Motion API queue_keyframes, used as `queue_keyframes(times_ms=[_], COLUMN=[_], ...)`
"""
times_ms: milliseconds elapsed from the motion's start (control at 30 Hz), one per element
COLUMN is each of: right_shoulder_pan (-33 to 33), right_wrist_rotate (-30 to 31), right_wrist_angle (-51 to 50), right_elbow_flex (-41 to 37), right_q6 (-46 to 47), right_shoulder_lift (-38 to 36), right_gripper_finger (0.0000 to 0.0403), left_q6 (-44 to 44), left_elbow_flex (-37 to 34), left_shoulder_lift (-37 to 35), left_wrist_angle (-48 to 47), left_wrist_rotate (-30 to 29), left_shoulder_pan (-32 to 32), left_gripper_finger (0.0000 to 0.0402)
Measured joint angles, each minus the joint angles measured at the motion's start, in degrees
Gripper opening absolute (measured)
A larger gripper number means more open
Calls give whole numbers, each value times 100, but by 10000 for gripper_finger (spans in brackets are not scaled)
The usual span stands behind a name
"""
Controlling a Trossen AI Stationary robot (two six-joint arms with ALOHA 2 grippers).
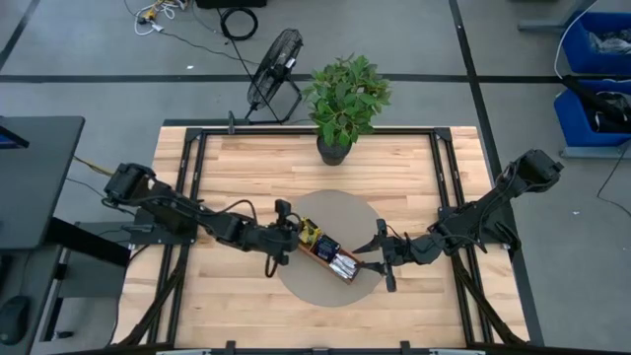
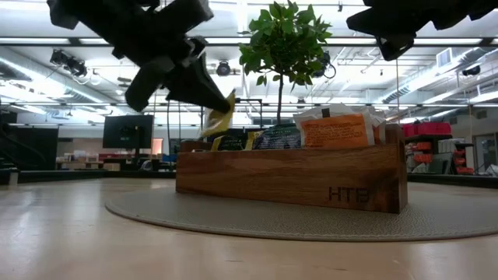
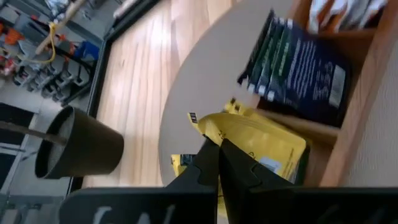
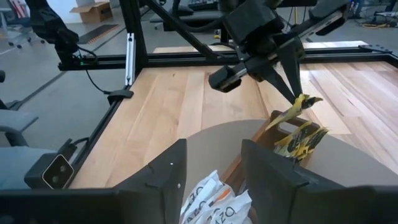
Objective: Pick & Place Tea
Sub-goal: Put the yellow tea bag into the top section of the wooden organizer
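Table (image 1: 237, 168) of pale wood fills the high view, and on it we see a round grey mat (image 1: 296, 286) carrying a long wooden tray (image 1: 323, 258) set at a slant. The left hand (image 1: 294, 235) sits at the tray's upper-left end, the right hand (image 1: 380, 258) just beside its lower-right end, fingers spread. A potted plant (image 1: 345, 104) stands farther back on the table.

From the low view we look level across the mat (image 2: 257, 222) at the tray (image 2: 292, 179), where orange-and-white sachets (image 2: 336, 128) and dark sachets (image 2: 233, 141) stand upright inside. The left hand (image 2: 222, 99) pinches a yellow sachet (image 2: 219, 118) by its top edge, lifted just above the tray's left end.

In the left wrist view we find the left hand (image 3: 216, 146) closed narrowly on the yellow sachet (image 3: 261, 146), with a dark navy sachet (image 3: 298, 68) lying in the neighbouring compartment.

In the right wrist view our right hand (image 4: 211, 168) stands wide and holds nothing, above orange-and-white sachets (image 4: 214, 200); beyond, the left hand (image 4: 297, 99) grips the yellow sachet (image 4: 298, 112) over the tray (image 4: 277, 124).
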Motion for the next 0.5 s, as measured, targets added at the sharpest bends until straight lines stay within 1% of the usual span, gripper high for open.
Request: queue_keyframes(times_ms=[133, 200, 333, 500], right_shoulder_pan=[0, 0, 0, 0], right_wrist_rotate=[0, 0, 0, 0], right_wrist_angle=[-2, -4, -28, -66], right_elbow_flex=[0, 0, 0, 0], right_q6=[-2, -2, 22, 42], right_shoulder_lift=[0, 0, 0, 20], right_gripper_finger=[162, 162, 162, 162], left_q6=[195, 330, 189, 331], left_elbow_flex=[26, 121, 162, 173], left_shoulder_lift=[64, 63, 85, 423], left_wrist_angle=[534, 462, 209, 180], left_wrist_rotate=[28, 38, 39, -70], left_shoulder_pan=[-60, -60, -58, -26], left_gripper_finger=[7, 4, 5, 4])
